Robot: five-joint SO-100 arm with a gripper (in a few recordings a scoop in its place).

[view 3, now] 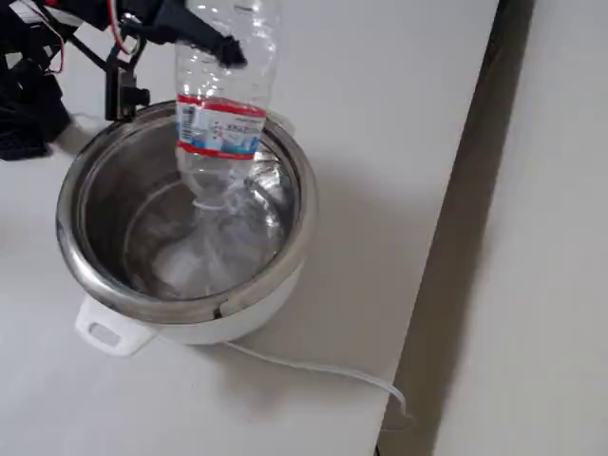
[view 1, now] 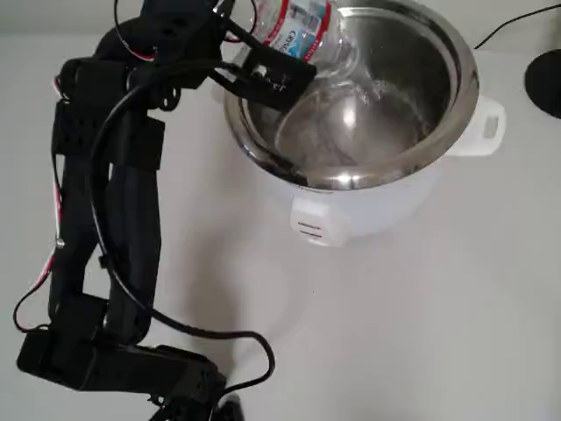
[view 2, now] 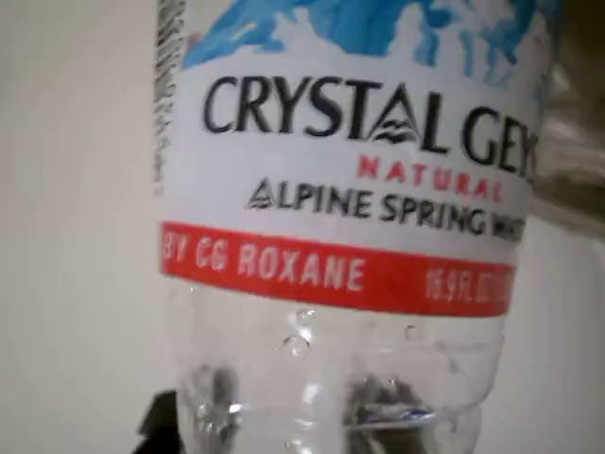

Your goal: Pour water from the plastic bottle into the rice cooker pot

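Overhead view came first: the black arm (view 1: 105, 228) ran up the left side of the white table (view 1: 438, 333), and its gripper (view 1: 263, 66) was clamped round the plastic bottle (view 1: 302, 26) above the far-left part of the rice cooker pot (view 1: 469, 79). The bottle was tipped mouth-down into the pot, its neck inside the steel rim, and the water (view 1: 368, 105) showed as a clear shimmer below the mouth. The pot sat in its white cooker body (view 1: 368, 206) near the table's far edge, one side handle (view 1: 486, 127) pointing right; a black cable (view 1: 175, 324) looped across the table near the arm's base, and a dark round object (view 1: 545, 83) sat at the right edge. Wrist view showed the bottle's white-blue label (view 2: 350, 161) with its red band, close up, with droplets on the clear wall beneath. Fixed view had the bottle (view 3: 223, 104) upside down over the pot (view 3: 71, 256), held at its upper end by the closed jaws, water (view 3: 214, 228) falling to the steel bottom. A white cord (view 3: 323, 370) trailed from the cooker toward the table's right edge.
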